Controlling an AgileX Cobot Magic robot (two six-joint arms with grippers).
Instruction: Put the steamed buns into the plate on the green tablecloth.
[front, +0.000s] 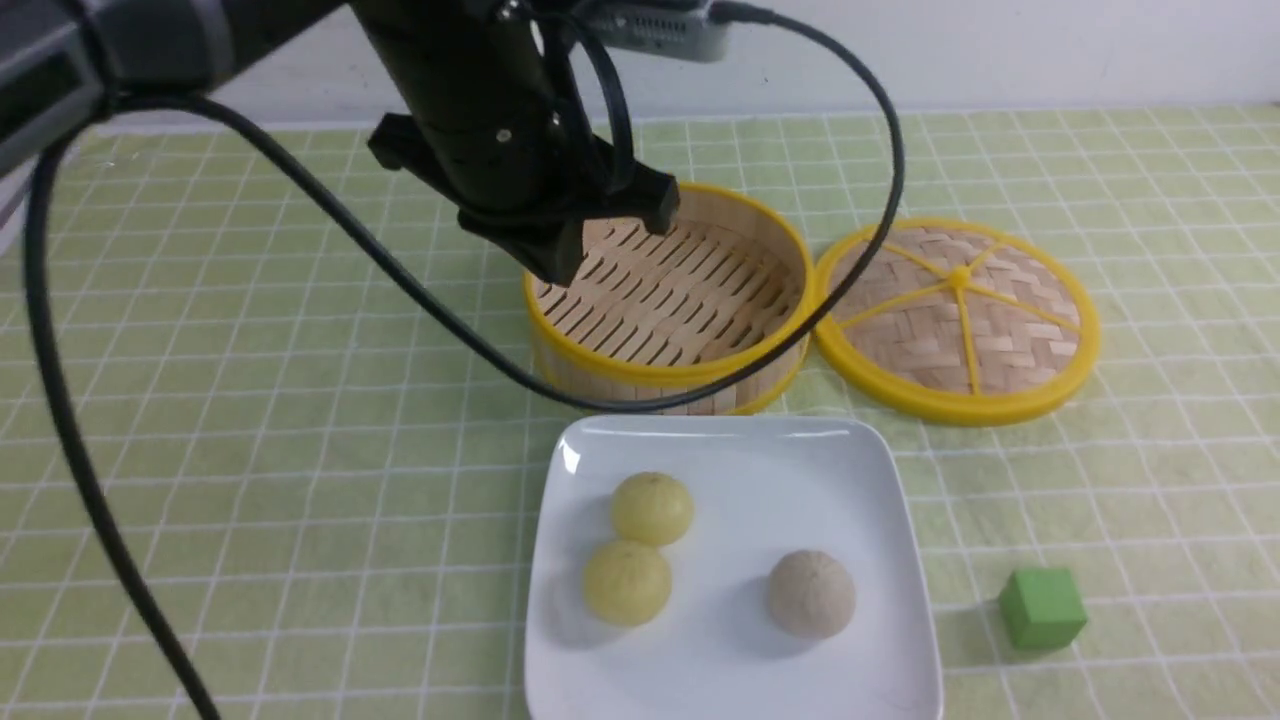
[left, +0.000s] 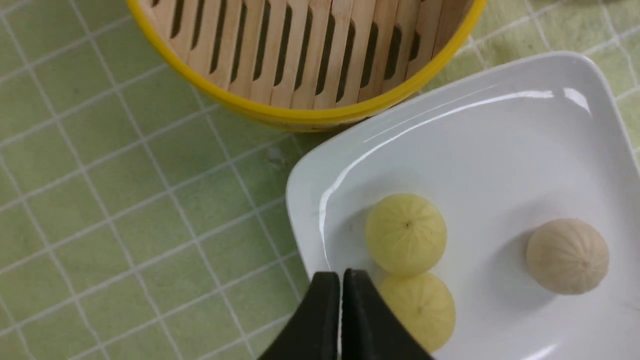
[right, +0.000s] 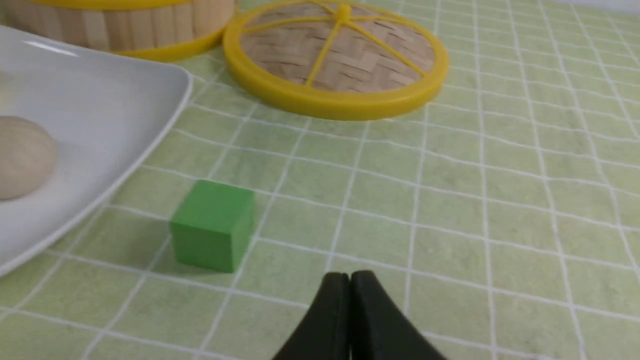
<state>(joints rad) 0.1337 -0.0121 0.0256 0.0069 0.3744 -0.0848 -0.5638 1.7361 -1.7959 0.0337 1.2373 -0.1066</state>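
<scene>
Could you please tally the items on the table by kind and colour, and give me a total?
Pale yellow steamed buns: 2
Beige steamed bun: 1
White plate: 1
Bamboo steamer: 1
Woven lid: 1
Green cube: 1
Total: 7

Front view: mounted on the robot's side between the arms, raised, facing forward and down across the light green grid-lined tablecloth (front: 250, 450); widest coverage, white wall (front: 1050, 50) at the far edge, black left arm (front: 480, 120) crossing close to the lens.
Left wrist view: near, steeply downward past the left gripper (left: 341, 285) onto the glossy white square plate (left: 500, 150) and the round yellow-rimmed bamboo steamer (left: 310, 114).
Right wrist view: low, shallow, close to the cloth, past the right gripper (right: 349, 285) toward the small green cube (right: 212, 225) and the round yellow-rimmed woven lid (right: 360, 60).
Shared by all three: plate, steamer, off-white round bun (left: 567, 256).
Shared by front and right wrist only: cube, lid.
</scene>
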